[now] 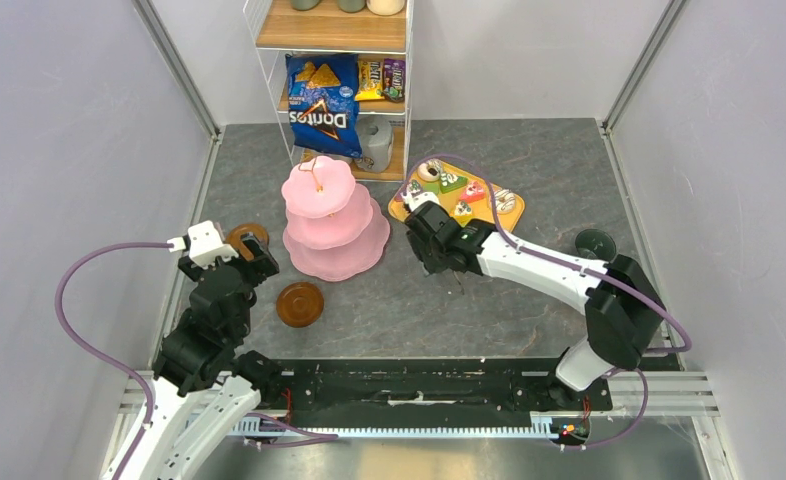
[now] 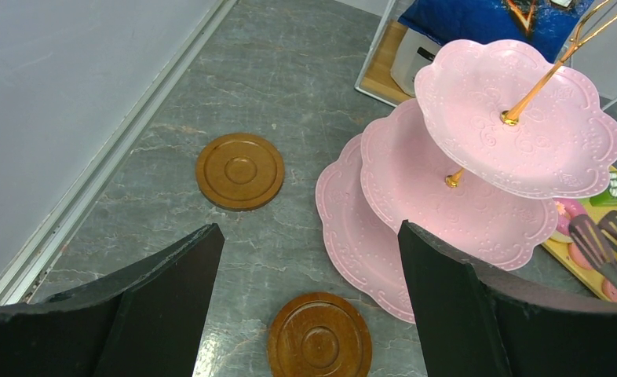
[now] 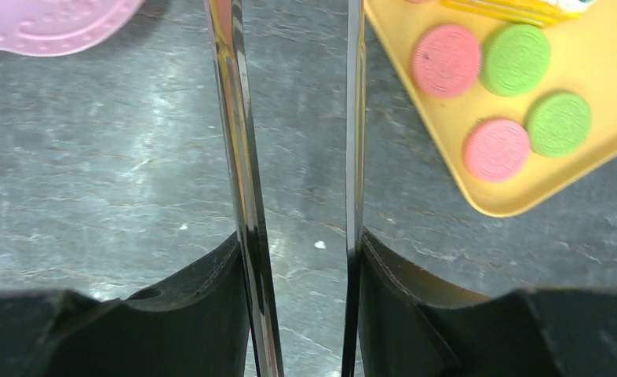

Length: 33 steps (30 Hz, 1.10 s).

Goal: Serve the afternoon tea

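The pink three-tier stand [image 1: 329, 215] stands mid-table with bare tiers; it also shows in the left wrist view [image 2: 517, 118]. Two brown saucers [image 1: 300, 304] [image 1: 247, 238] lie left of it. My left gripper [image 1: 256, 262] is open and empty above them [image 2: 309, 228]. A yellow tray [image 1: 510, 213] right of the stand holds cake slices and donuts [image 1: 452, 182]; pink macarons [image 3: 447, 60] and green macarons [image 3: 516, 60] lie on it. My right gripper [image 1: 424, 228] is shut on metal tongs [image 3: 239, 157] between stand and tray. The pink mug is out of view.
A wire shelf [image 1: 334, 30] at the back holds a blue Doritos bag [image 1: 324, 110] and a grey appliance [image 1: 375, 142]. A dark-green round thing [image 1: 596, 242], perhaps the mug, sits at the right by my right arm. Grey walls close both sides.
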Available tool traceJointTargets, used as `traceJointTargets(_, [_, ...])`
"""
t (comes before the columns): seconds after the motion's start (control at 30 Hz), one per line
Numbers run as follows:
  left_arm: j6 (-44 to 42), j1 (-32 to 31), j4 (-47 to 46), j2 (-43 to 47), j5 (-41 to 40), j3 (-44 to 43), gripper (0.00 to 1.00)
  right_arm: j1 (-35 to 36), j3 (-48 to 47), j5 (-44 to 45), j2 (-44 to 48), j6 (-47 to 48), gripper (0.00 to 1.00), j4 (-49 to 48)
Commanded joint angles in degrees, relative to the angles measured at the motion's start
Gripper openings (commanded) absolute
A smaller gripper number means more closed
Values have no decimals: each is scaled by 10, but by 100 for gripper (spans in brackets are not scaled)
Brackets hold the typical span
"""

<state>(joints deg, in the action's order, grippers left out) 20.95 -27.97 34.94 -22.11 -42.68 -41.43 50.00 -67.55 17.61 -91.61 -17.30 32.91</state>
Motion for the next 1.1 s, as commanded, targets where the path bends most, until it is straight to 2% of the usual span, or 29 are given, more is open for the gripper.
traceJointTargets(0.0, [7,4,-22,-2,8,1,90,-36,11,29,35,2,52,15])
traceJointTargets(0.37, [8,3,-22,0,8,1,90,-113,37,-11,43,-3,51,20])
traceJointTargets(0.6, [7,4,-22,1,9,1,90,-124,47,-24,39,-6,50,22])
traceJointTargets(1.07, [10,4,-18,9,10,0,90,-129,40,8,69,-27,50,76])
